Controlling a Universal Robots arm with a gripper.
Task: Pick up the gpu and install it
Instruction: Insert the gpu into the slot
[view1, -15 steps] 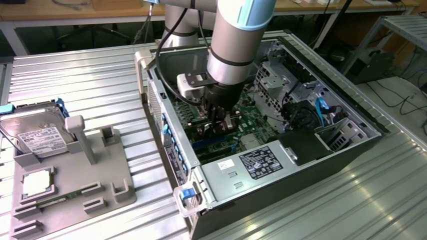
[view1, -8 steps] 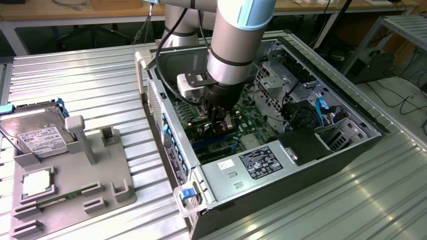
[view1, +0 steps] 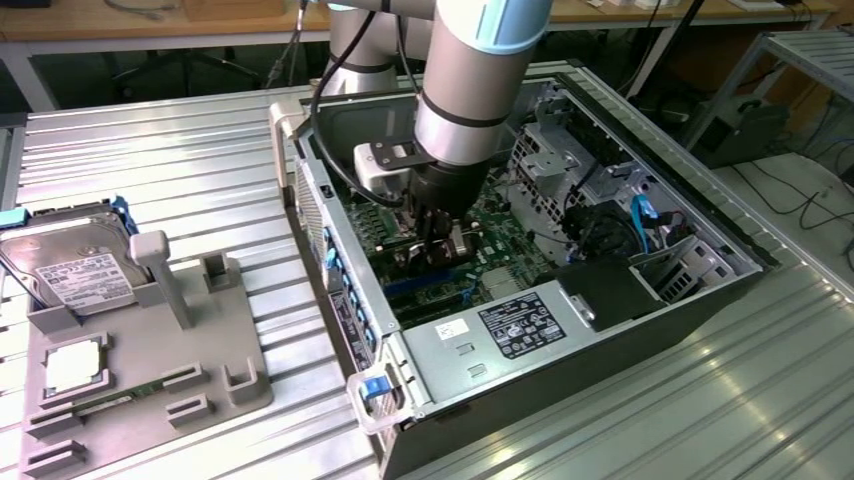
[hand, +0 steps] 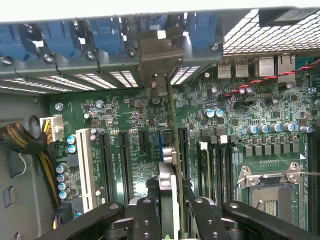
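Observation:
My gripper (view1: 447, 238) is down inside the open computer case (view1: 561, 330), shut on the gpu (view1: 424, 265). In the wrist view the gpu (hand: 170, 125) shows edge-on as a thin dark card running away from my gripper (hand: 169, 215) between the two black fingers (hand: 146, 217). Its metal bracket (hand: 160, 52) sits against the rear slot openings under the blue latches. The card stands upright over the black expansion slots (hand: 125, 165) of the green motherboard (hand: 235, 125). Whether its edge is seated in a slot I cannot tell.
On the exterior view's left a grey fixture tray (view1: 200, 370) holds a silver hard drive (view1: 74, 265), a processor (view1: 74, 365) and a memory stick (view1: 100, 402). Inside the case are a power supply (view1: 521, 325), a drive cage (view1: 567, 150), blue cables (view1: 641, 215) and the processor socket (hand: 267, 185).

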